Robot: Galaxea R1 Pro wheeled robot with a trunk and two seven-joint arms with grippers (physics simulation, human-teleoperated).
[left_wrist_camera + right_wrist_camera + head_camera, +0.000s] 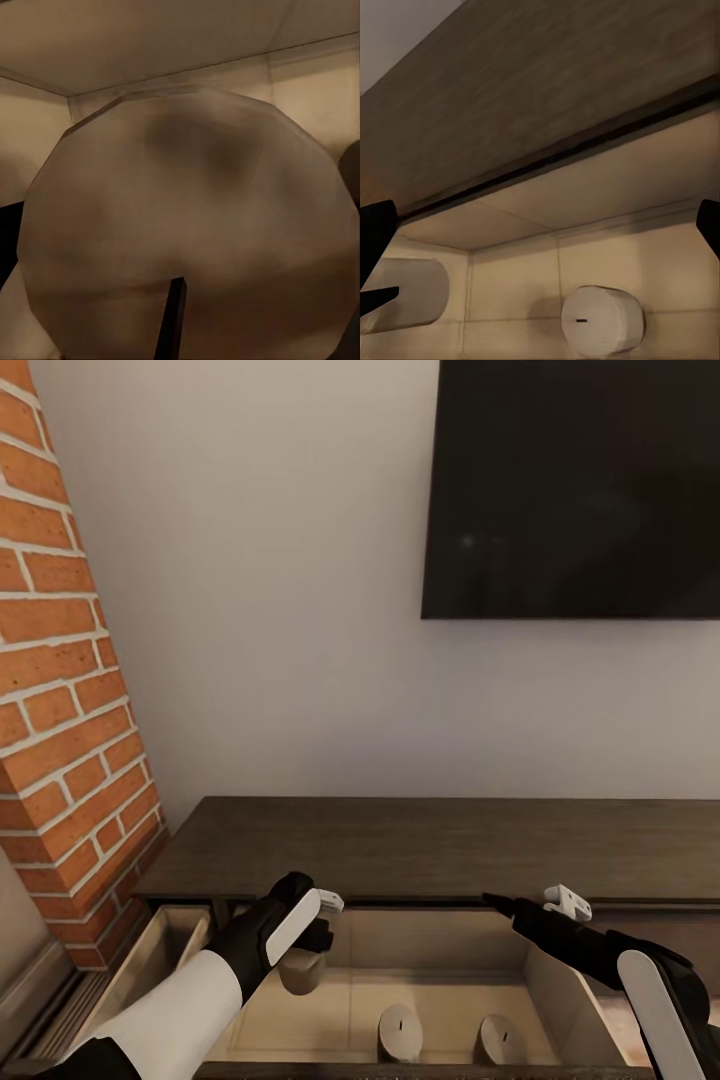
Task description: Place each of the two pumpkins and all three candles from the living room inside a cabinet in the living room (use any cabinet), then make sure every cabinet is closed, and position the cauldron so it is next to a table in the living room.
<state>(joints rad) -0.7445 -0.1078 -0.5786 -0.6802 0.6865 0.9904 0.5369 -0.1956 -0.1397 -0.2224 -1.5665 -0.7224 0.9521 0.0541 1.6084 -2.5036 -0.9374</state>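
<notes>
The long dark-brown cabinet (420, 845) stands against the wall with a wide drawer (440, 950) pulled open. Two pale candles (400, 1032) (497, 1040) stand upright on the drawer floor, wicks up. My left gripper (305, 952) hangs over the drawer's left part, shut on a third candle (300, 974). That candle (187, 225) looms very close in the left wrist view. My right gripper (503, 906) is open and empty, hovering by the cabinet's front edge above the drawer's right part. The right wrist view looks past its fingers (376, 232) at a candle (600, 321) in the drawer.
A second drawer (165, 945) stands open at the cabinet's left end. A red brick column (60, 690) rises close on the left. A black TV (580, 490) hangs on the wall above the cabinet. The cabinet top carries nothing.
</notes>
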